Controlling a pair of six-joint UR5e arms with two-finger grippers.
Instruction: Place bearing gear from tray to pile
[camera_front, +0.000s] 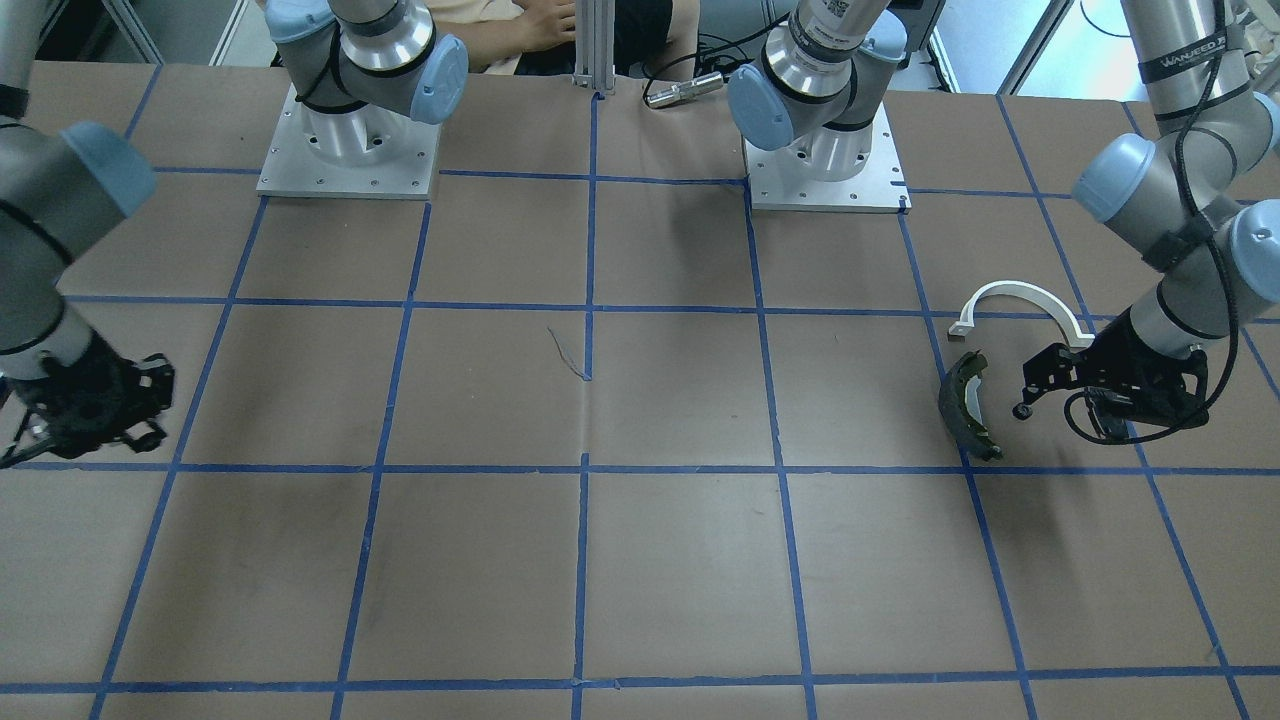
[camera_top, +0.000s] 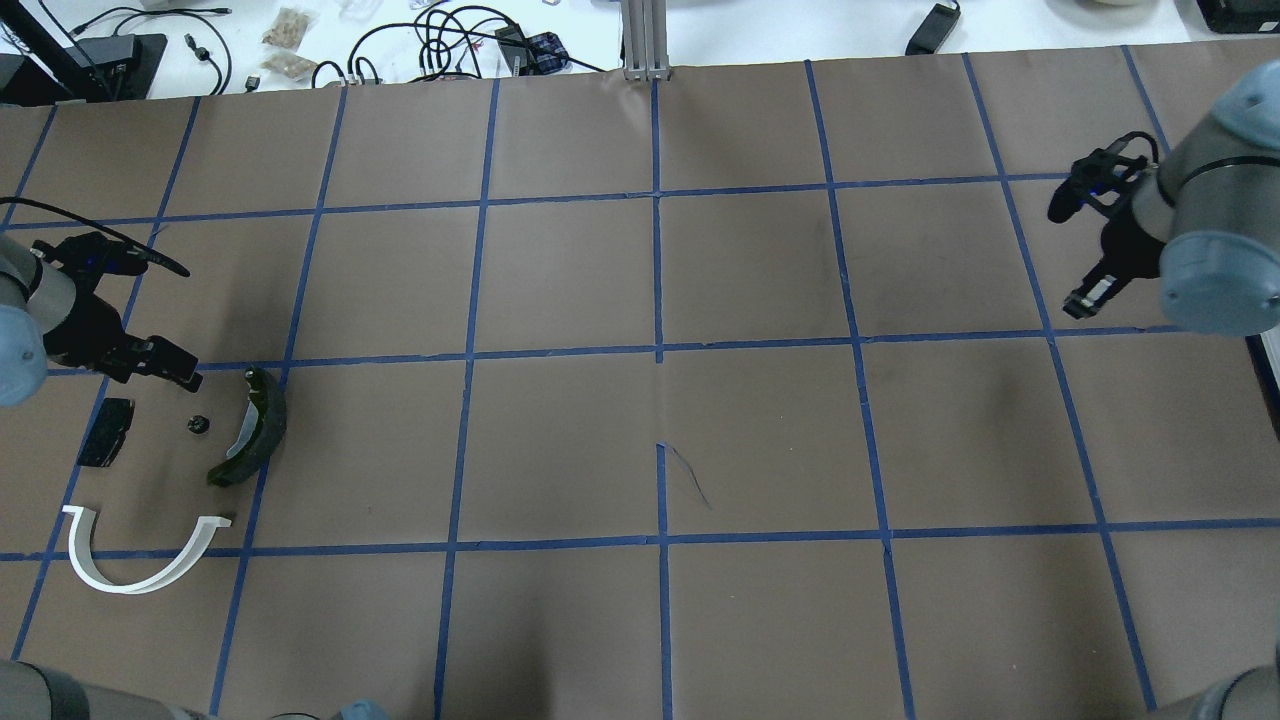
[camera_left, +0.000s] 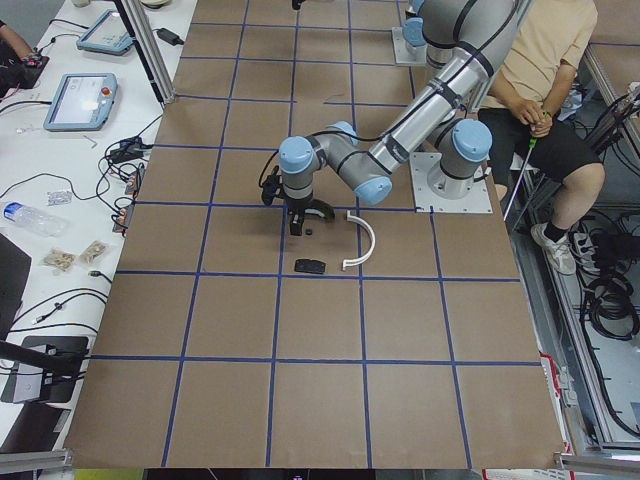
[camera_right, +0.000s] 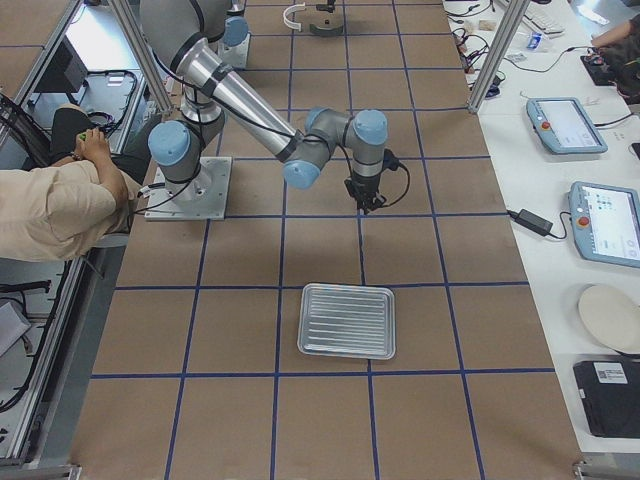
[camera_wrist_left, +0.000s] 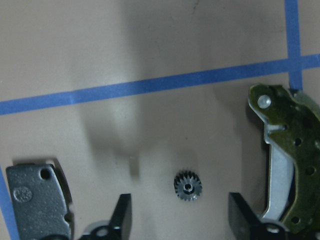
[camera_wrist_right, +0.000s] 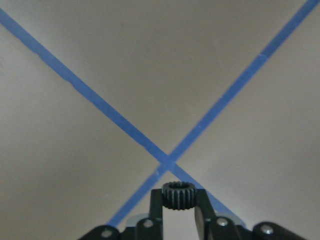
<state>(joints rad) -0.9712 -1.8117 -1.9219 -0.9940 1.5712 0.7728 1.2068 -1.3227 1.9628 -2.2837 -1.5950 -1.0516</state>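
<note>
Near the bench's left edge, left jaws hang released above a loose gear, pad and shoe flanking close; near the right edge, right jaws grasp a second gear.

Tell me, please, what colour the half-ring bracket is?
White; the half-ring bracket shows best in the overhead exterior view.

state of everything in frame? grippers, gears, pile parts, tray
left gripper: open, holding nothing
right gripper: shut on held gear
held gear: clamped at the fingertips, off the table
loose gear: flat on table, untouched
shoe: lying on table, beside loose gear
pad: flat on table
bracket: lying on table, touching nothing
tray: flat on table
</note>
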